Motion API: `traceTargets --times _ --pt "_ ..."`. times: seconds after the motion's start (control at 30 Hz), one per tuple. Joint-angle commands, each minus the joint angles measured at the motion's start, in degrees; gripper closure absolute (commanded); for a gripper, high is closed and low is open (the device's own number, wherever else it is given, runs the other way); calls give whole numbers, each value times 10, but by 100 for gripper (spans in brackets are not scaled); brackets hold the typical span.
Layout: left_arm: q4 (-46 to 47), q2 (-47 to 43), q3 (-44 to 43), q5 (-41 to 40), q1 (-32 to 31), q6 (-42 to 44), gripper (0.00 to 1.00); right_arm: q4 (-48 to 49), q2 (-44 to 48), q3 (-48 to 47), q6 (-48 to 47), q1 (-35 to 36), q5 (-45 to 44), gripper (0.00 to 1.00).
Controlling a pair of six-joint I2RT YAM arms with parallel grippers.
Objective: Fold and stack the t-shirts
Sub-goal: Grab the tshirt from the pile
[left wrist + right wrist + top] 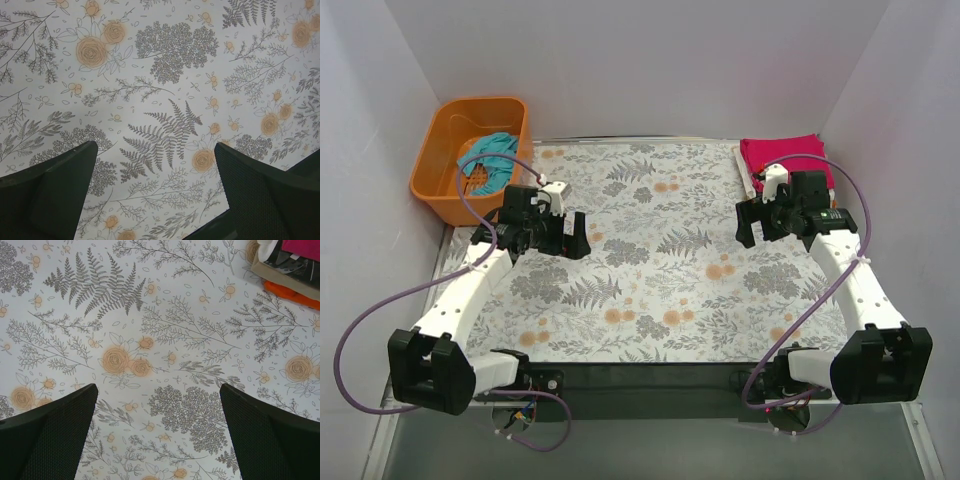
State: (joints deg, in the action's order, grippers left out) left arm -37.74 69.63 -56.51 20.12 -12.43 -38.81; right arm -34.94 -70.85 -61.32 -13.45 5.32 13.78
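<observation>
I count one teal shirt (492, 150), crumpled in the one orange basket (432, 188) at the far left corner, apart from my left gripper (578, 237). One stack lies at the far right: a magenta shirt (785, 152) on top, with a pale shirt (287, 281) and an orange shirt (292, 294) beneath. It sits beside my right gripper (750, 222), not between the jaws. Both of my grippers hang spread wide over the flowered tablecloth (650, 290), grasping nothing.

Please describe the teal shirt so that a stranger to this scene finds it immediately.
At the far left corner of the flower-patterned table stands an orange basket. The teal t-shirt lies crumpled inside it, whereas the magenta t-shirt lies folded at the far right.
</observation>
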Motion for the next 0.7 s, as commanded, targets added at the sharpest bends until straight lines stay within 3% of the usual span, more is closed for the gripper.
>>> traceTargets --times 0.0,0.2,0.37,0.53,0.67 --pt "-8 2 -25 3 5 4 2 14 14 -4 -4 -1 4 2" --pt "-75 88 -192 62 6 0 2 20 12 1 -1 0 -1 2" --pt "-78 200 -405 -18 20 -28 2 21 5 8 -3 -1 -2 2" --pt "0 289 -528 -112 100 -79 2 22 -9 20 -2 -1 2 2" --pt "49 400 -636 -114 183 -133 2 21 -31 12 1 -1 3 2"
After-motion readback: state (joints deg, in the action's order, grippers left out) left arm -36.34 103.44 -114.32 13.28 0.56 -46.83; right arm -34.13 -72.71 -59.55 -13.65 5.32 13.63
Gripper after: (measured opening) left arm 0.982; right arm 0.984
